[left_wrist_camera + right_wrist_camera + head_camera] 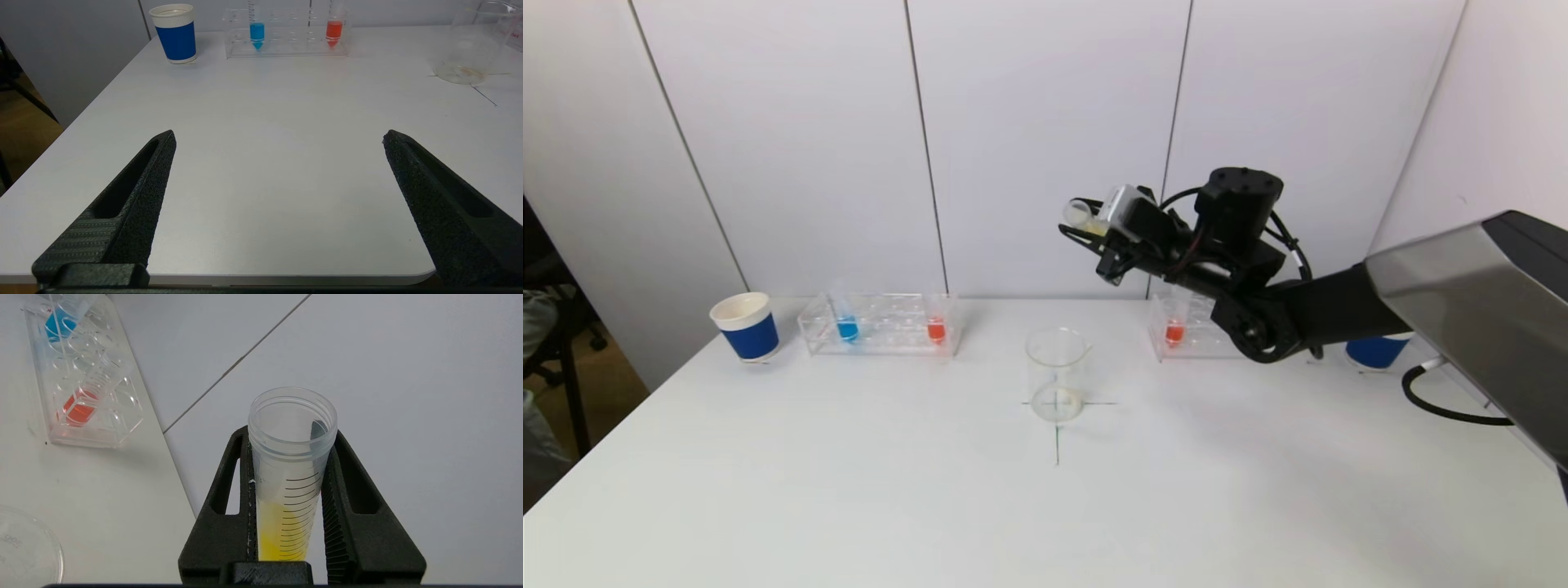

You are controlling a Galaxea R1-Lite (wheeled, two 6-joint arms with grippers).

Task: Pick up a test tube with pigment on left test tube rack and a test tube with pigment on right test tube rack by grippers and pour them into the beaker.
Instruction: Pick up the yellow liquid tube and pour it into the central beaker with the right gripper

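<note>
right gripper (292, 498): up in the air above the beaker, toward the back edge of the surface, fingers (229, 490) pinching a graduated plastic test tube (291, 469) mid-barrel, mouth tipped outward.
tube contents: yellow pigment pooled at the closed end, nowhere near the mouth, so more tilt probably needed.
tube feel: looks light, thin-walled, stiff but smooth, likely to slip or roll if the pinch loosens; mid-barrel below the threaded rim seems the sane spot.
beaker (1058, 374): clear glass, middle of the surface on a drawn cross, yellowish residue at the bottom; fragile, best not bumped.
left gripper (278, 139): raised at the front edge, fingers spread wide, holding nothing.
left rack (882, 324): back-left, blue tube (847, 327) and red tube (936, 328) standing in it.
right rack (1186, 328): back-right, partly behind the arm, one red tube (1174, 331).
paper cup (746, 327): back-left corner, just beside the left rack.
</note>
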